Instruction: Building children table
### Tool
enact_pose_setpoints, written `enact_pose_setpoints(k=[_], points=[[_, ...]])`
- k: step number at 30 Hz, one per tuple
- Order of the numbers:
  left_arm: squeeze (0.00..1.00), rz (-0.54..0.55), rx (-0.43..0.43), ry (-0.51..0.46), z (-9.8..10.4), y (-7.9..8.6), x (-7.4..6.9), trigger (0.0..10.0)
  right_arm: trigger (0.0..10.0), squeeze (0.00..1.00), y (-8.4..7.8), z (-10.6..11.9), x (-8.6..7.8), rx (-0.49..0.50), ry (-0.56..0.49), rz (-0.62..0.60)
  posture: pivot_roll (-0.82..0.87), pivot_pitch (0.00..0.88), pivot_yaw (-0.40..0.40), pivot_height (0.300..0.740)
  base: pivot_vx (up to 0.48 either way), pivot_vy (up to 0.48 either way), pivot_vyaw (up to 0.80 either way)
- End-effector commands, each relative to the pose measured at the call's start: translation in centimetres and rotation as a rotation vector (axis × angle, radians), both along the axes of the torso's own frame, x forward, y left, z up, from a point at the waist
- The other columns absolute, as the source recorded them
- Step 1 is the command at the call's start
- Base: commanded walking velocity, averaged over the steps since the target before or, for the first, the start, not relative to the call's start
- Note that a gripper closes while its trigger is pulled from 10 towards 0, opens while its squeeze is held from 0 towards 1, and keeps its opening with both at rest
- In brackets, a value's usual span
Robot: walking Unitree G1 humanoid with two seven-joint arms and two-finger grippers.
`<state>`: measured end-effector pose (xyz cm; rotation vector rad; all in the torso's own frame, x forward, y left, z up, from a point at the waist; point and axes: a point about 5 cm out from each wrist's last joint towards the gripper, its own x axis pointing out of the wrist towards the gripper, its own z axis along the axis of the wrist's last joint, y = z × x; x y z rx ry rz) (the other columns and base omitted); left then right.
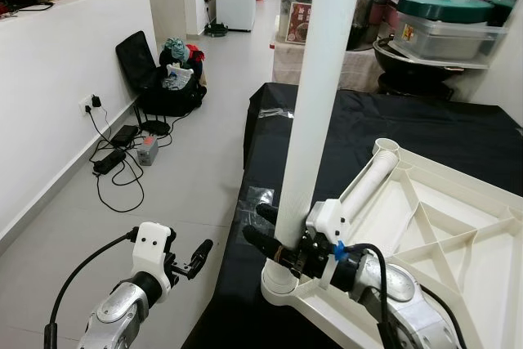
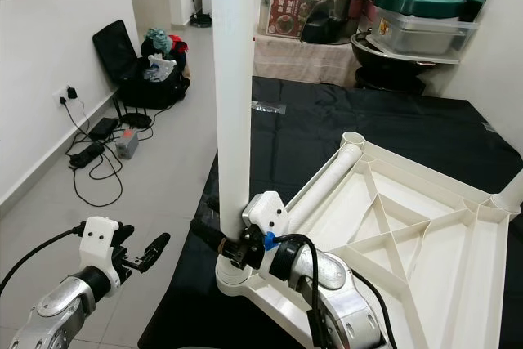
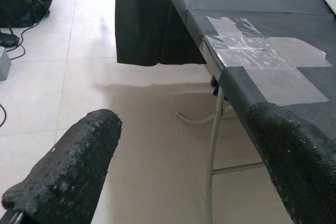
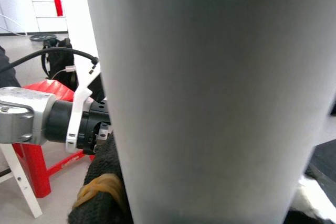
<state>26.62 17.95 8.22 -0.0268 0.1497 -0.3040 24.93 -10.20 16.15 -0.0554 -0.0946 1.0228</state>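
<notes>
A white children's table top lies upside down on the black-covered table. A tall white table leg stands upright in the near corner socket. My right gripper is shut on the leg near its base; the leg fills most of the right wrist view. A second white leg lies along the top's rim. My left gripper hangs open over the floor, left of the table, holding nothing; its black fingers stand apart.
A black bag with clutter, a power strip and cables lie on the floor by the left wall. Pots and plastic containers are stacked behind the table. Clear tape patches the table's edge.
</notes>
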Motion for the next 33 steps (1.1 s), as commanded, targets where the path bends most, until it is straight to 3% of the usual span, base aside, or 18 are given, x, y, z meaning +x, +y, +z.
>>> enact_pose_setpoints(k=[1, 6, 7, 8, 9, 11, 12, 17, 18, 19, 23, 30, 33], points=[[0.0, 0.004, 0.022, 0.013, -0.4, 0.4, -0.1, 10.0, 10.0, 0.0, 0.3, -1.1, 0.0, 0.019, 0.063, 0.01, 0.12, 0.0, -0.073, 0.74, 0.0, 0.0, 0.0], [0.0, 0.006, 0.022, 0.013, -0.4, 0.4, -0.2, 10.0, 10.0, 0.0, 0.1, -1.2, 1.1, 0.033, 0.084, -0.136, 0.12, 0.0, -0.075, 0.74, 0.0, 0.0, 0.0], [0.0, 0.007, 0.022, 0.014, -0.4, 0.4, -0.2, 10.0, 10.0, 0.0, 0.0, -1.9, 1.7, -0.024, 0.1, -0.235, 0.11, 0.0, -0.075, 0.74, 0.0, 0.0, 0.0], [0.0, 0.008, 0.022, 0.016, -0.4, 0.4, -0.2, 10.0, 10.0, 0.0, -0.8, -2.8, 2.6, -0.054, 0.178, -0.41, 0.11, 0.0, -0.073, 0.74, 0.0, 0.0, 0.0], [0.0, 0.008, 0.022, 0.016, -0.4, 0.4, -0.2, 10.0, 10.0, 0.0, -0.8, -2.8, 2.6, -0.054, 0.178, -0.41, 0.11, 0.0, -0.073, 0.74, 0.0, 0.0, 0.0], [0.0, 0.008, 0.021, 0.019, -0.6, 0.4, -0.3, 10.0, 10.0, 0.0, -2.8, -4.4, 3.7, -0.09, 0.3, -0.746, 0.1, 0.0, -0.075, 0.74, 0.0, 0.0, 0.0], [0.0, 0.01, 0.022, 0.019, -0.6, 0.4, -0.3, 10.0, 10.0, 0.0, -4.0, -4.7, 3.8, -0.085, 0.304, -0.913, 0.11, 0.0, -0.077, 0.74, 0.0, 0.0, 0.0], [0.0, 0.011, 0.023, 0.019, -0.6, 0.4, -0.3, 10.0, 10.0, 0.0, -4.8, -4.4, 3.8, -0.075, 0.269, -1.009, 0.11, 0.0, -0.077, 0.74, 0.0, 0.0, 0.0], [0.0, 0.013, 0.022, 0.018, -0.6, 0.4, -0.2, 10.0, 10.0, 0.0, -5.9, -4.8, 3.4, -0.073, 0.29, -1.134, 0.11, 0.0, -0.074, 0.74, 0.0, 0.0, 0.0], [0.0, 0.013, 0.022, 0.018, -0.6, 0.4, -0.2, 10.0, 10.0, 0.0, -5.9, -4.8, 3.4, -0.073, 0.29, -1.134, 0.11, 0.0, -0.074, 0.74, 0.0, 0.0, 0.0], [0.0, 0.012, 0.027, 0.02, -0.6, 0.5, -0.1, 10.0, 10.0, 0.0, -8.6, -5.3, 2.5, -0.059, 0.342, -1.4, 0.1, 0.0, -0.071, 0.74, 0.0, 0.0, 0.0], [0.0, 0.018, 0.031, 0.016, -0.6, 0.5, 0.0, 10.0, 10.0, 0.0, -10.1, -4.9, 2.3, -0.019, 0.364, -1.654, 0.1, 0.0, -0.075, 0.74, 0.0, 0.0, 0.0], [0.0, 0.019, 0.032, 0.02, -0.7, 0.6, -0.2, 10.0, 10.0, 0.0, -10.3, -4.9, 2.1, -0.03, 0.348, -1.693, 0.1, 0.0, -0.075, 0.74, 0.0, 0.0, 0.0]])
